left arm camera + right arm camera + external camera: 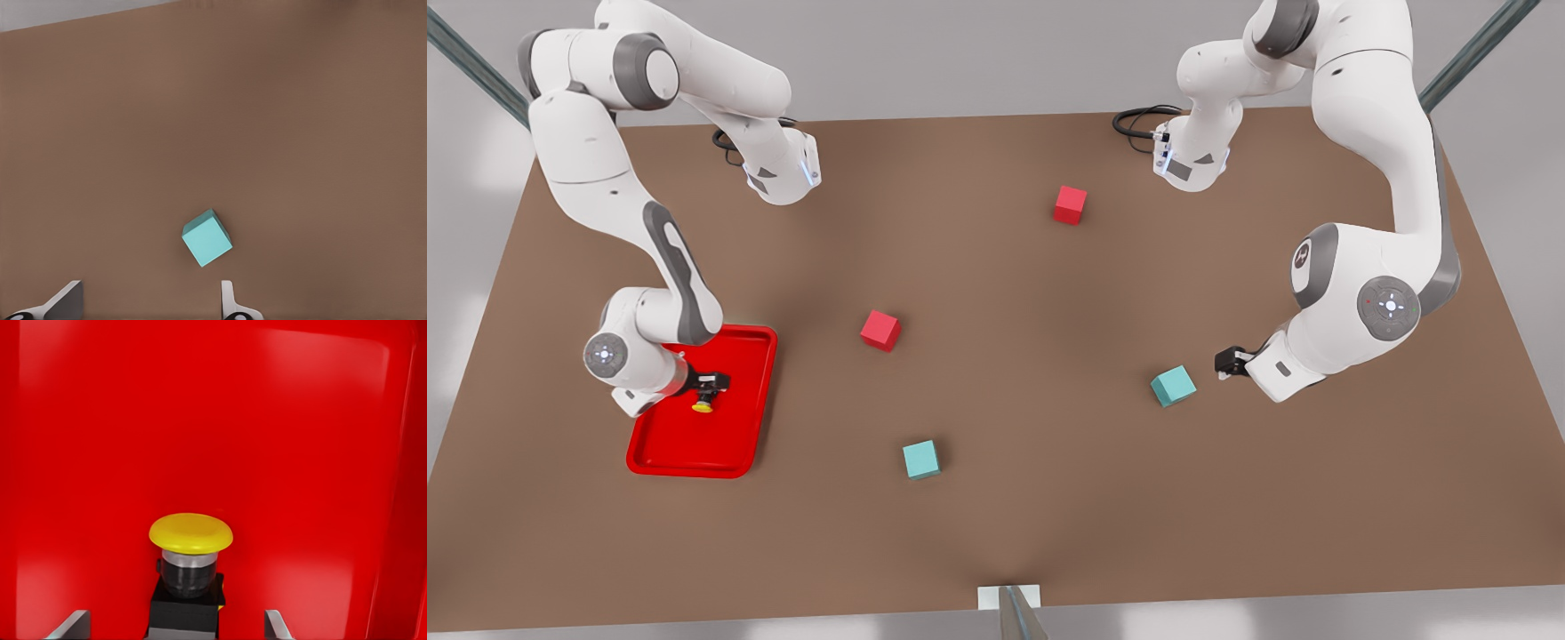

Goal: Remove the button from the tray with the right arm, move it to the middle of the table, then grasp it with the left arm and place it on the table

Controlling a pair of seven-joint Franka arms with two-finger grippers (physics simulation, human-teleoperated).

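Counting one button (190, 553) between the right end effector's (175, 628) spread fingers, left end effector (147, 303) spread, two red cubes (880, 330), two teal.

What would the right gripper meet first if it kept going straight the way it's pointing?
Probably the button: it sits between the right gripper's open fingers, just ahead of them, inside the red tray. Depth is hard to judge.
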